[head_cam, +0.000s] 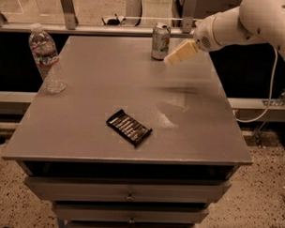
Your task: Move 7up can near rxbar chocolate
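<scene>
The 7up can (160,40), silver and green, stands upright at the far edge of the grey table (85,128). The rxbar chocolate (129,127), a flat black wrapper with pale lettering, lies near the front middle of the table. My gripper (173,57), cream-coloured at the end of the white arm (239,23), hovers above the table just right of the can, its tip close to the can's lower side and pointing left and down.
A clear plastic water bottle (46,57) stands at the table's left edge. Drawers (128,193) sit under the table front. A white cable (267,99) hangs at the right. A rail runs behind the table.
</scene>
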Action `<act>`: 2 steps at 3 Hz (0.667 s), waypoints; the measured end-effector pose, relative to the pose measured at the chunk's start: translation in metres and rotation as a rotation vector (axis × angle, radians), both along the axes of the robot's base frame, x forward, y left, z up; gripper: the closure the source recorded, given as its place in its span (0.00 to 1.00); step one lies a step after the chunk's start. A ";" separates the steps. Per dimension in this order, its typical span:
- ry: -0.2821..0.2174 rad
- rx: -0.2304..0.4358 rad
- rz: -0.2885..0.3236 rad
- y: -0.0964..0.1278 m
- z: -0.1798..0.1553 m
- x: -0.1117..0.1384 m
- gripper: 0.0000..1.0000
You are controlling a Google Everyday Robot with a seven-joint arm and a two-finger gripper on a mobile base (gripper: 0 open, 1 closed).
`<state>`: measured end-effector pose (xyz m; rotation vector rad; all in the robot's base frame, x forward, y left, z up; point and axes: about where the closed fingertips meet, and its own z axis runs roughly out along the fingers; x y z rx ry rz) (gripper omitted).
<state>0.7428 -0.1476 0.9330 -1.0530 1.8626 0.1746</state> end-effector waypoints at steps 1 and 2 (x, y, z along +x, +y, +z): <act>-0.049 0.091 -0.043 0.012 0.004 0.036 0.00; -0.059 0.159 -0.074 0.021 0.001 0.065 0.00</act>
